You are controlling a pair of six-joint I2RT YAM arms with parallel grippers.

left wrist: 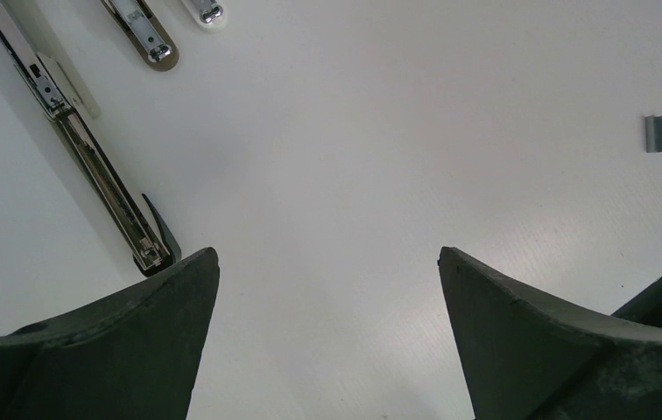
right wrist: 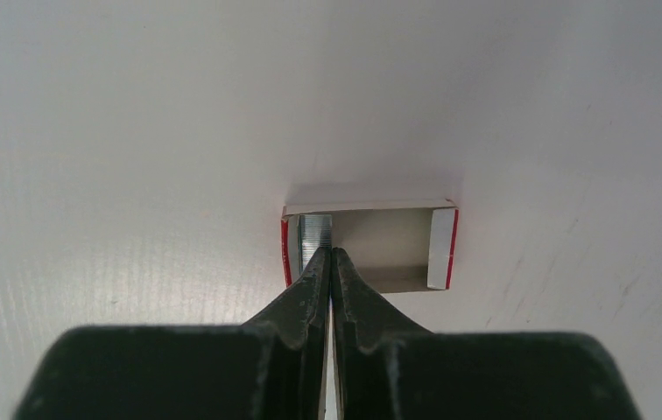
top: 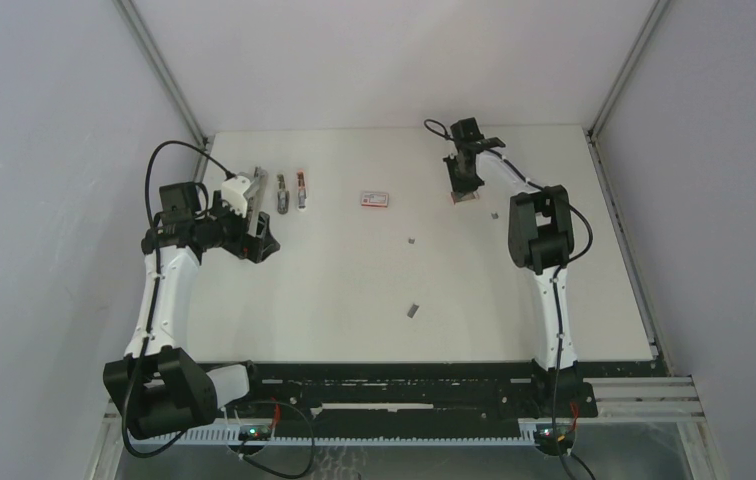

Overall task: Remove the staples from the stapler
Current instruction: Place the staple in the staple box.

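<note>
Lying in small open box (right wrist: 382, 245): staples (right wrist: 315, 230) (left end); right hand (right wrist: 331, 253) pinched shut there; left hand (left wrist: 327, 255) wide.

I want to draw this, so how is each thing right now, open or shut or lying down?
left gripper: open, empty.
right gripper: shut, tips at the small tray.
stapler: lying flat, not held.
small tray: open, staple strip inside.
loose staples: lying apart, untouched.
red-and-white box: lying flat.
</note>
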